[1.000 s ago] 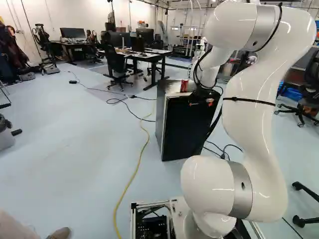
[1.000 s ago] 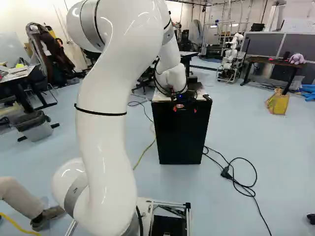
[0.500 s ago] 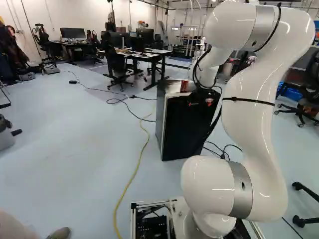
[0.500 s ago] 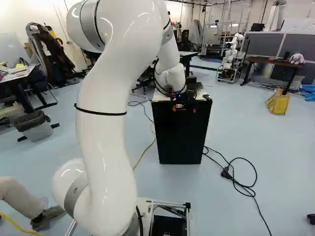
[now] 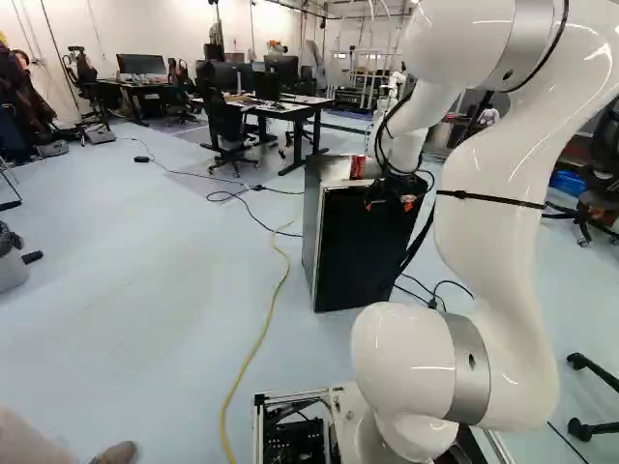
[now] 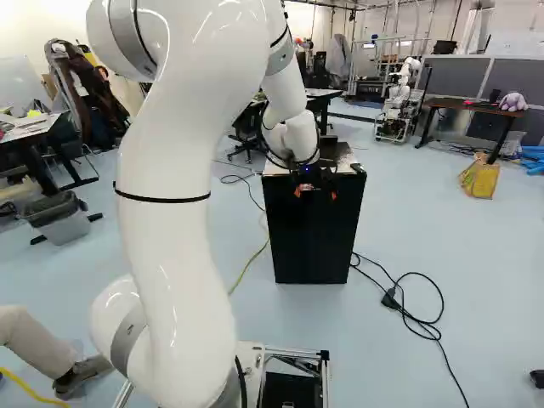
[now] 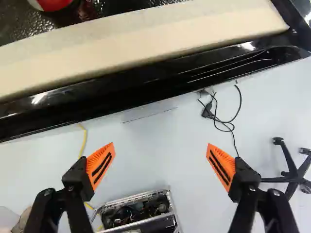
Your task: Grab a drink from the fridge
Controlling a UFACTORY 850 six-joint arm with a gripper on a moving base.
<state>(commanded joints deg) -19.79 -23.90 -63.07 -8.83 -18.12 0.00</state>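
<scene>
My gripper [image 6: 315, 193] points down at the near top edge of the small black fridge [image 6: 311, 238], whose door looks closed. A red can [image 5: 358, 167] stands on the fridge top, left of the gripper in the left base view. The wrist view has the gripper [image 7: 160, 154] open, nothing between its orange pads, with floor visible beyond them. Ahead of the fingers runs the fridge's pale and black top edge [image 7: 146, 48], apart from both fingers; part of the can [image 7: 52, 4] shows farther in on the top. The fridge's inside is hidden.
A black cable [image 6: 416, 314] lies on the floor beside the fridge, and a yellow cable [image 5: 253, 353] runs on its other side. Desks [image 5: 290, 108] and chairs stand farther back. Another robot [image 6: 398, 98] is in the background. A chair base [image 7: 291, 170] shows beyond one finger.
The arm has moved: its upper part leans further back and the gripper has come slightly toward the base, over the fridge's near edge. The fridge, can and base have stayed put.
</scene>
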